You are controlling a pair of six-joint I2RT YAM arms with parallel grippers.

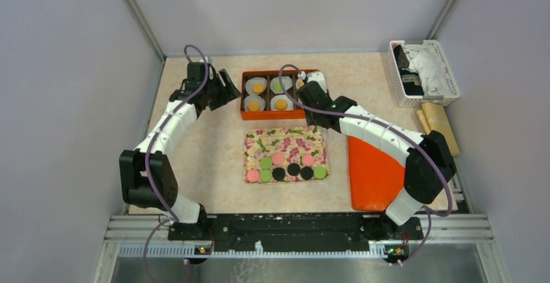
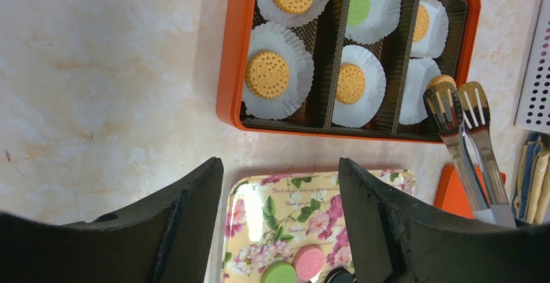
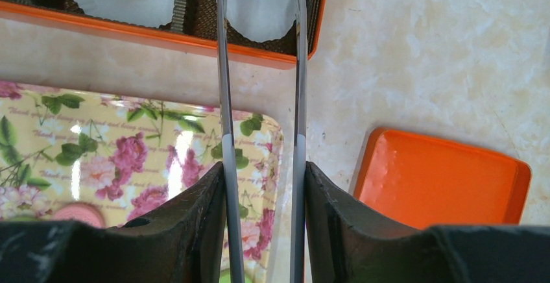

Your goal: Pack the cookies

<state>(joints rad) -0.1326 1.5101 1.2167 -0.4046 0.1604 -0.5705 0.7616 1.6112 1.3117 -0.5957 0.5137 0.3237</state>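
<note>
Writing: faint script is printed on the floral tray [image 2: 285,211], too small to read; no brand or label shows elsewhere.
Cookies on tray: pink, green and black cookies [image 1: 293,169] lie in two rows on the near half of the floral tray, at the middle of the counter [image 1: 207,159].
Cookies in box: orange ones and one green one sit in white paper cups [image 2: 279,98] inside the orange box [image 1: 243,95], just beyond the tray's far edge.
Left hand [image 2: 280,166]: wide apart and holding nothing, at the left side of the orange box; the boxed cookies lie just to its right and the tray cookies well nearer.
Right hand [image 3: 264,179]: clamped on metal tongs [image 3: 224,101], over the tray's far right corner.
Tongs tips: at the box's near right compartment, beside an orange cookie [image 2: 442,79]; whether they pinch it cannot be told.
Orange lid [image 1: 373,172]: flat on the counter, right of the tray.
White basket [image 1: 425,72]: far right corner, holding cloth.
</note>
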